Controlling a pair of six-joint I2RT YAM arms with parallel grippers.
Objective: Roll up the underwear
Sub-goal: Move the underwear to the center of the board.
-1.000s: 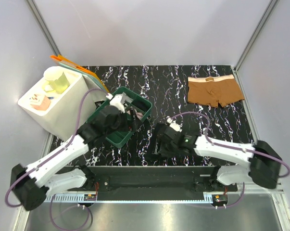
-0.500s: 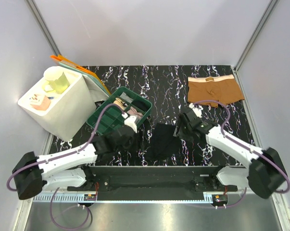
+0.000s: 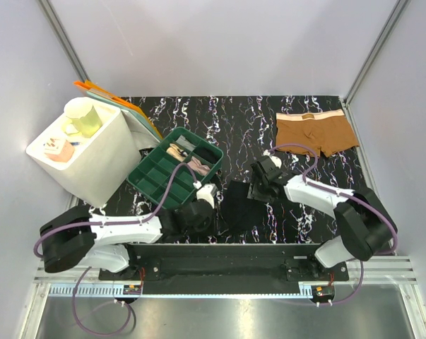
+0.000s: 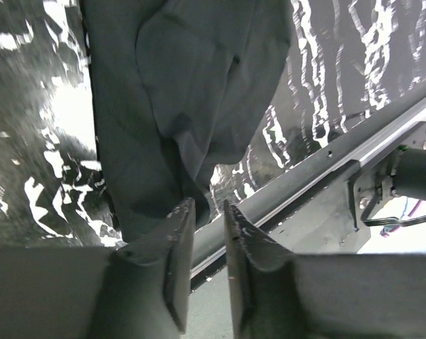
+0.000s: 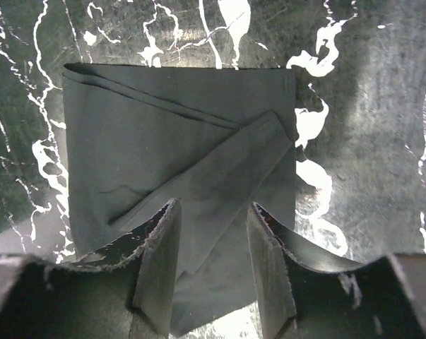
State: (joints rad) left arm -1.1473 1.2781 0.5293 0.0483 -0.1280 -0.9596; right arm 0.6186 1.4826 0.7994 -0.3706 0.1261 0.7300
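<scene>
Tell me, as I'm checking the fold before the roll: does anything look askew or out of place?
The black underwear is not folded square: the right wrist view shows a fold crossing it diagonally, and the left wrist view shows its near end bunched. The brown underwear lies flat. Nothing looks spilled or damaged.

A green divided tray [image 3: 154, 182] sits on the black marble tabletop [image 3: 227, 120], with rolled fabrics [image 3: 191, 164] in its far compartments. Left of the tray stands a white box [image 3: 92, 166] holding a yellow-green cup [image 3: 82, 116] and a pink item [image 3: 57, 149]. Orange and teal boards [image 3: 117, 104] lean behind the tray.
</scene>
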